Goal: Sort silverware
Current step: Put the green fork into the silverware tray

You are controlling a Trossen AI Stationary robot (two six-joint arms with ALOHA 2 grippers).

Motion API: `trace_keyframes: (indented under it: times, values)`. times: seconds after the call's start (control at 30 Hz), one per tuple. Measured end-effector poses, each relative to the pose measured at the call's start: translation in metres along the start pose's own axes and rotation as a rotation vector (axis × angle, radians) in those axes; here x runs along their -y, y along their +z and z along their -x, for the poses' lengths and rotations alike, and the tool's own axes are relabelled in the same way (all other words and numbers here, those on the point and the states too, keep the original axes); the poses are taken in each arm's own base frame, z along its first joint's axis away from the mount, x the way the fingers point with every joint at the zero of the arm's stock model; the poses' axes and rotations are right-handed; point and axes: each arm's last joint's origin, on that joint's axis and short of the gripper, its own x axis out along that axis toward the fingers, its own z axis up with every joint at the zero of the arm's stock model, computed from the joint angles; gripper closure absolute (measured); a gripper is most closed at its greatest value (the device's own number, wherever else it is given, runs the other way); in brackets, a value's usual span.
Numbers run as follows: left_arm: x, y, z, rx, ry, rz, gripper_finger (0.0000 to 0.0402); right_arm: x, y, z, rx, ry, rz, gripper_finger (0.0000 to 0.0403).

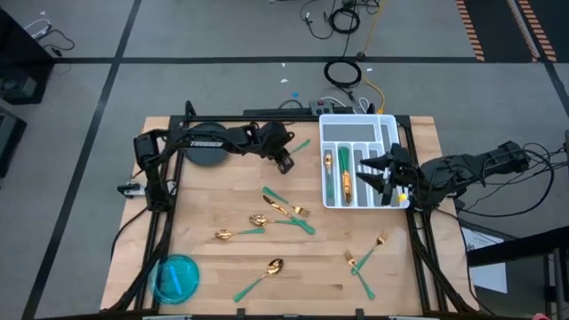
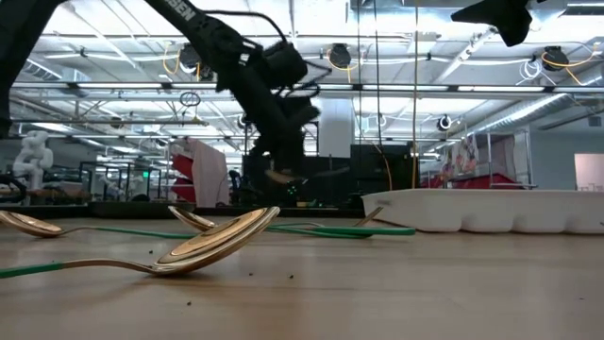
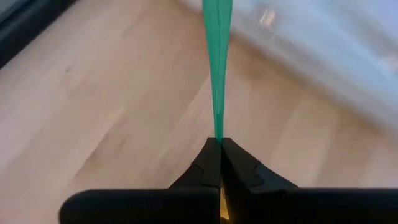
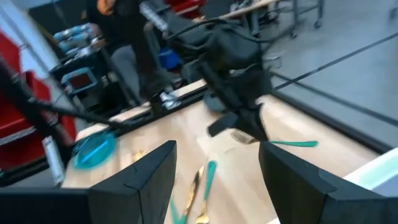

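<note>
My left gripper (image 1: 284, 161) hangs over the table's far middle, left of the white divided tray (image 1: 388, 130). It is shut on one piece of silverware whose green handle (image 1: 303, 144) sticks out toward the tray. Whether that piece is a fork, spoon or knife, I cannot tell. My right gripper (image 1: 373, 173) stands open above the tray with nothing between its fingers (image 4: 149, 177). Several gold-and-green pieces lie flat on the wood: a fork (image 1: 286, 207), two spoons (image 1: 260, 220) (image 1: 233, 234) and a third spoon (image 1: 265, 272). Several pieces (image 1: 345, 180) lie in tray compartments. My left gripper pinches the piece's green handle (image 3: 217, 132) between its two fingertips, near the gold head, which glints behind the fingers (image 3: 222, 208). The fingers slant down from the table's left and lie along the handle, which runs on past them. The piece hangs clear of the wood (image 2: 283, 176).
Two forks (image 1: 363, 258) lie near the front right. A blue round dish (image 1: 176, 276) sits at the front left corner and a dark round disc (image 1: 206, 153) at the far left. Bare wood lies between my left gripper and the tray.
</note>
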Motion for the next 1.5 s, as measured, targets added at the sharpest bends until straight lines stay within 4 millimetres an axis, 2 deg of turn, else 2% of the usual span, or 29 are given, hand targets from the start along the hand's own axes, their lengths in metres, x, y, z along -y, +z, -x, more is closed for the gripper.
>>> trace_keyframes:
  times: [0.2,0.33,0.63,0.8,1.1,1.27,1.5]
  values:
    - [0.022,0.034,0.03,0.293,-0.216,0.194,0.0401,0.008,0.008,0.013,0.065,-0.009,-0.018,0.0179]
    - [0.04,0.049,0.042,0.472,-0.328,0.322,0.0401,0.012,0.011,0.02,0.092,0.004,-0.034,0.0179]
    - [0.073,0.053,0.038,0.649,-0.388,0.615,0.0402,0.013,0.013,0.023,0.107,0.0,-0.014,0.0179]
    - [0.091,0.06,0.02,0.655,-0.434,0.686,0.0402,0.013,0.013,0.024,0.112,0.001,-0.003,0.0179]
    - [0.125,0.085,-0.029,0.616,-0.526,0.732,0.0402,0.013,0.014,0.024,0.114,0.002,-0.002,0.0179]
    - [0.136,0.09,-0.055,0.535,-0.502,0.779,0.0402,0.013,0.015,0.024,0.125,0.014,-0.004,0.0179]
    - [0.146,0.095,-0.079,0.483,-0.382,0.845,0.0402,0.012,0.015,0.024,0.128,0.015,0.003,0.0179]
